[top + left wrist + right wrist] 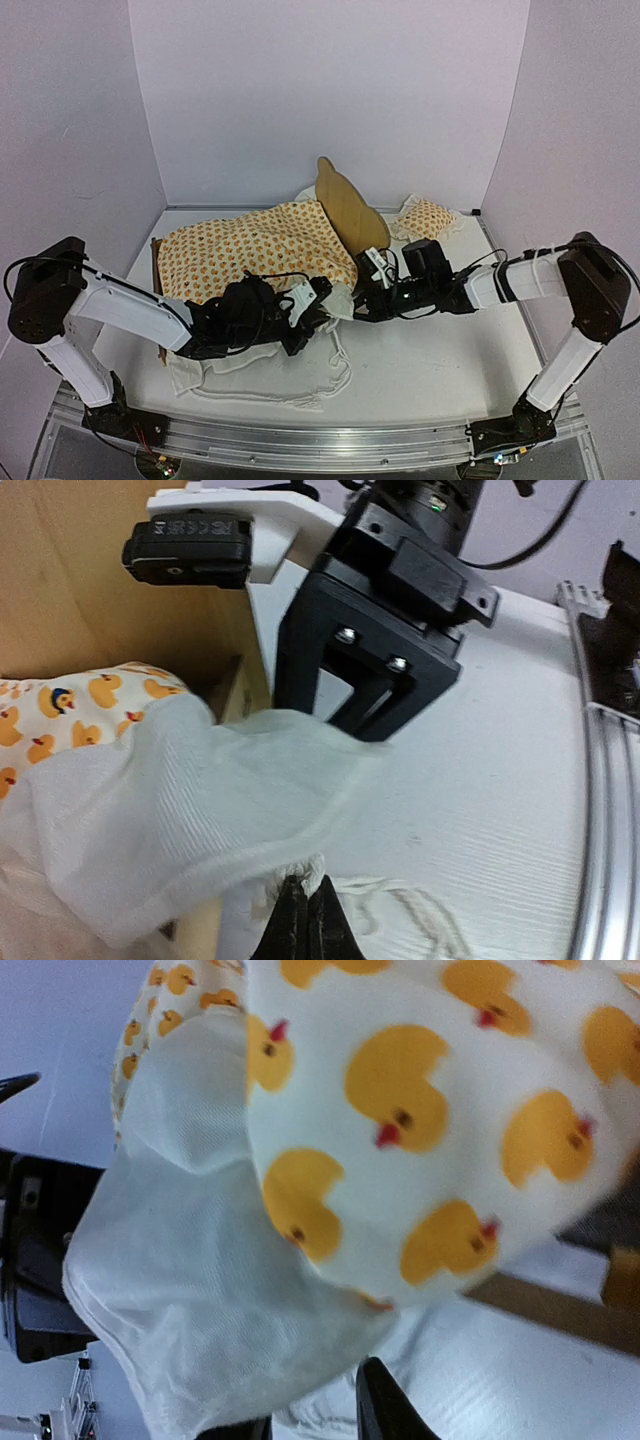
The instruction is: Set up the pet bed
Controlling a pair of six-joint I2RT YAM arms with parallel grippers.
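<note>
left gripper (305, 920) is pinched shut beside the white ruffle (200, 810); right gripper (345, 715) stands slightly parted around it. you seem to be dressing the pet bed (350, 208), centre-left under the bedding (250, 250); next, tug that near corner down.

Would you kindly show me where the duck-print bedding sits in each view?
Top external: bedding centre-left, draped over the bed.
Left wrist: bedding at the left edge.
Right wrist: bedding fills the upper right.
Shared landmark: its white ruffle.
</note>
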